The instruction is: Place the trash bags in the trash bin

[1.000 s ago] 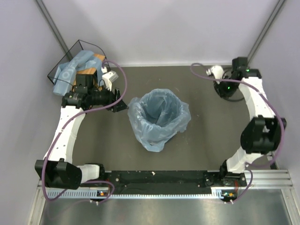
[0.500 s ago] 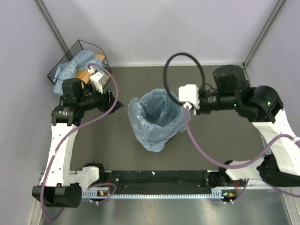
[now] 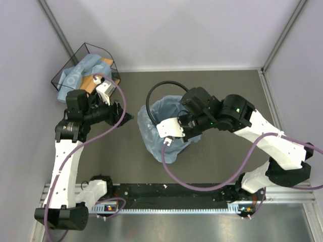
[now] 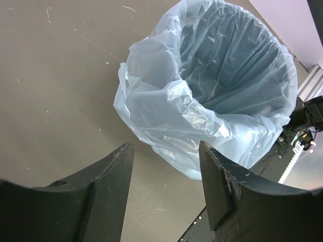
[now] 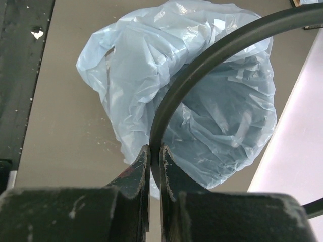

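One change | right fingers (image 5: pixel 132 176) pinching ring hoop (image 5: pixel 182 75) came over spread trash bag (image 4: pixel 222 75) | left fingers (image 4: pixel 108 186) spread | clamping step seems next

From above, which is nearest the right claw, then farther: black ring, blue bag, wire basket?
1. The thin black ring hoop: gripped in the right gripper's jaws.
2. The crinkly light-blue plastic bag: just below, mid-table.
3. The black wire basket: far-left back corner.

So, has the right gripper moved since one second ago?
Yes. In the top view the right gripper went from the far right corner leftward to over the lined trash bin, shut on the black ring.
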Tool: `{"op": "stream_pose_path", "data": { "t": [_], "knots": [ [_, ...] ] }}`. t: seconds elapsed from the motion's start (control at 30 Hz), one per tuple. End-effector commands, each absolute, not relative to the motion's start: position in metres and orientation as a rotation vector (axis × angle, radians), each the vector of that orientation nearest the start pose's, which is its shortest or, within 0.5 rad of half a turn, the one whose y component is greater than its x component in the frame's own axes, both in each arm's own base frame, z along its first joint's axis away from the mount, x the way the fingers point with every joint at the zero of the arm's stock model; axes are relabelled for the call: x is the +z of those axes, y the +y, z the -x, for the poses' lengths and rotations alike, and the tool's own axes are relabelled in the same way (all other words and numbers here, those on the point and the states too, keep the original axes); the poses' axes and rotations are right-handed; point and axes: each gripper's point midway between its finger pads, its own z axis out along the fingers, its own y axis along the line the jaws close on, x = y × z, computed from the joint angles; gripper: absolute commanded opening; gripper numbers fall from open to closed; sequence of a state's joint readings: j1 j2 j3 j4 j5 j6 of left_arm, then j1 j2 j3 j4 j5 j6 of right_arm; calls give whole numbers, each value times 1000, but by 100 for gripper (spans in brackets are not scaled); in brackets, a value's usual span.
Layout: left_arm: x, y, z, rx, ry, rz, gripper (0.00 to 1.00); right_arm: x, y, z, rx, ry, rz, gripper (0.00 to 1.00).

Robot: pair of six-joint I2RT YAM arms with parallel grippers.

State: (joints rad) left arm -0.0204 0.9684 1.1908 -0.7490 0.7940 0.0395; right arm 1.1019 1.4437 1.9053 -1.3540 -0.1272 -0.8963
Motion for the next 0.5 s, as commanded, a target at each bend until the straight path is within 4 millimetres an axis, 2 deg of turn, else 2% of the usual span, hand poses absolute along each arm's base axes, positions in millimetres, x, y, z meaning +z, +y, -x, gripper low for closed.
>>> {"op": "stream_pose_path", "data": {
  "t": [0.0, 0.2, 0.23, 0.27, 0.4, 0.43, 0.47],
  "knots": [
    [326, -133, -244, -831, 1863, -548, 60, 293, 225, -128, 194, 1367, 2386, 0],
    [373, -136, -250, -822, 1728, -507, 55, 278, 224, -128, 189, 1372, 2444, 0],
    [378, -132, -256, -763, 1715, -500, 54, 278, 225, -129, 186, 1379, 2445, 0],
    [392, -137, -253, -740, 1683, -531, 54, 278, 225, -129, 181, 1384, 2443, 0],
    [416, -145, -258, -649, 1655, -581, 53, 277, 227, -132, 170, 1395, 2440, 0],
    [414, -146, -267, -619, 1662, -604, 53, 278, 228, -133, 167, 1396, 2437, 0],
    [425, -150, -268, -571, 1641, -623, 53, 277, 229, -135, 159, 1403, 2440, 0]
  ]
}}
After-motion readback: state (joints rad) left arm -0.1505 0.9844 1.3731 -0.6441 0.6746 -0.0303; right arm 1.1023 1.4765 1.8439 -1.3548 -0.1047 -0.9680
